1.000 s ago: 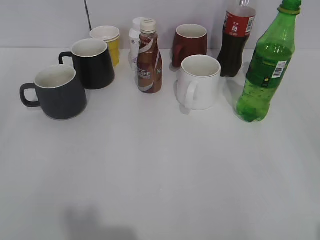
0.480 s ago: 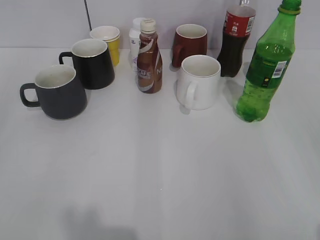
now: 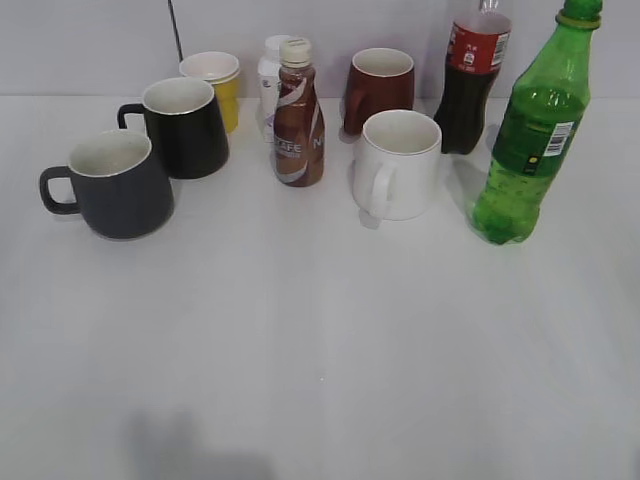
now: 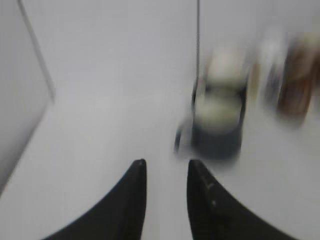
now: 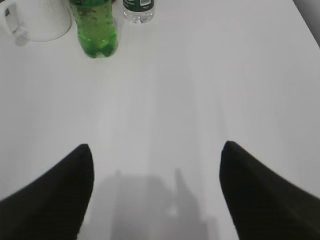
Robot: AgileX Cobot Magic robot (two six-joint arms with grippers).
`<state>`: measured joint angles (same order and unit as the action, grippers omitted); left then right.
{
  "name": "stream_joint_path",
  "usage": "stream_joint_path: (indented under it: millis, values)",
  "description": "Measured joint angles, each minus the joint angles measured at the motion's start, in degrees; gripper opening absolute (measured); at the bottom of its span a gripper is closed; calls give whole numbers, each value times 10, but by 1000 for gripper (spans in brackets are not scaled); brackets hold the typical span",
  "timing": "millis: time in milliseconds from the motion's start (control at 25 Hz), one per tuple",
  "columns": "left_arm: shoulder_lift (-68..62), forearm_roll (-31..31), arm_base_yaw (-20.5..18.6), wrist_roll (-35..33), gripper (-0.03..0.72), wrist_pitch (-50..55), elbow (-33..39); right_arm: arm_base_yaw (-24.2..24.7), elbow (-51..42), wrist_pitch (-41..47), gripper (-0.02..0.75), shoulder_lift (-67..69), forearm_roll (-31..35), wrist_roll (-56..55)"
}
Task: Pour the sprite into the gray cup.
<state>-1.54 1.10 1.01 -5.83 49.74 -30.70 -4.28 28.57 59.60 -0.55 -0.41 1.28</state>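
The sprite (image 3: 530,140), a tall green bottle with a green cap, stands upright at the right of the table; its base shows in the right wrist view (image 5: 95,27). The gray cup (image 3: 115,185) sits at the left, handle to the left, and shows blurred in the left wrist view (image 4: 217,127). My right gripper (image 5: 156,150) is open wide and empty, well short of the sprite. My left gripper (image 4: 166,165) is open with a narrow gap, empty, short of the gray cup. Neither gripper shows in the exterior view.
A glossy black mug (image 3: 185,125), a yellow cup (image 3: 215,85), a brown coffee bottle (image 3: 298,115), a white bottle (image 3: 270,75), a dark red mug (image 3: 380,88), a white mug (image 3: 398,165) and a cola bottle (image 3: 472,75) stand along the back. A small bottle's base (image 5: 138,10) stands behind the sprite.
Nothing on the table has moved. Only the shadow at the bottom left of the exterior view has shifted slightly.
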Motion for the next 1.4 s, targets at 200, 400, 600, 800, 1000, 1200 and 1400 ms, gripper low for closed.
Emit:
stream_joint_path:
  millis: [200,400,600,800,1000,1200,1400]
  values:
    - [-85,53,0,0,225,-407,33,0,0,0,587,0,0,0]
    - [-256,55,0,0,225,-640,71,0,0,0,587,0,0,0]
    - [-450,29,0,0,229,-758,91,0,0,0,587,0,0,0]
    - [-633,25,0,0,233,-855,124,0,0,0,587,0,0,0]
    - [-807,-35,14,1,241,-968,154,0,-1,0,587,0,0,-1]
    - [-906,-56,26,1,281,-1043,155,0,-1,0,587,0,0,-1]
    - [-942,-57,26,1,348,-1053,121,0,-1,0,587,0,0,-1]
